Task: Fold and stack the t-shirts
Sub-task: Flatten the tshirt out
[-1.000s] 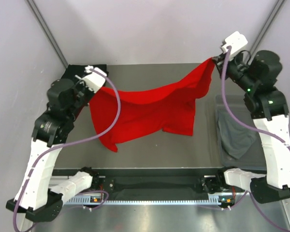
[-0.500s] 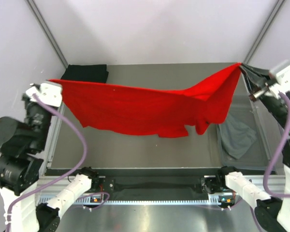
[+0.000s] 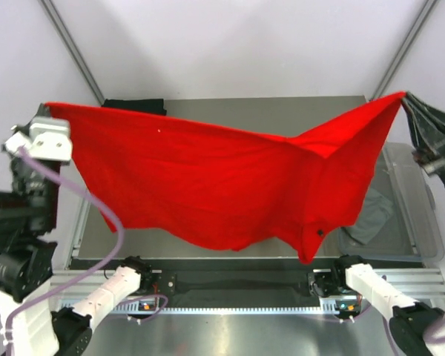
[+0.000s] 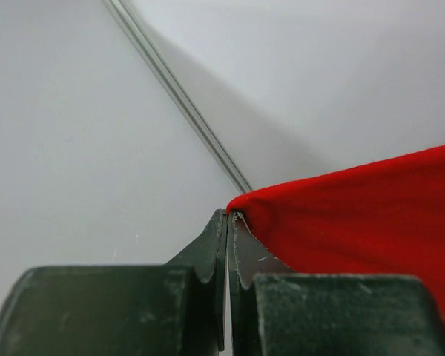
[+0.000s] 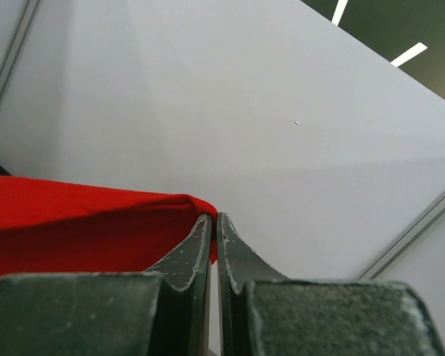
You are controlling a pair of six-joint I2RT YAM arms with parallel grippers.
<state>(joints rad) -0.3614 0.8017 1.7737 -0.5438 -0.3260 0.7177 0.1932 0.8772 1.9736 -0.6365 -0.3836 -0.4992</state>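
Holding red t-shirt (image 3: 208, 185) aloft, stretched wide over bench (image 3: 245, 115), unfolded | at right, clear bin (image 3: 429, 215) containing crumpled grey t-shirt (image 3: 374, 215) | at far-left corner, black t-shirt (image 3: 137, 103), seemingly folded | left hand (image 4: 228, 216) clamped on one top corner, right hand (image 5: 213, 217) on the other | judged early: no stack visible, red and grey folds pending

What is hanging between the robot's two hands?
The red t-shirt, stretched in the air from the left gripper to the right gripper, each pinching a corner. The top view shows it best.
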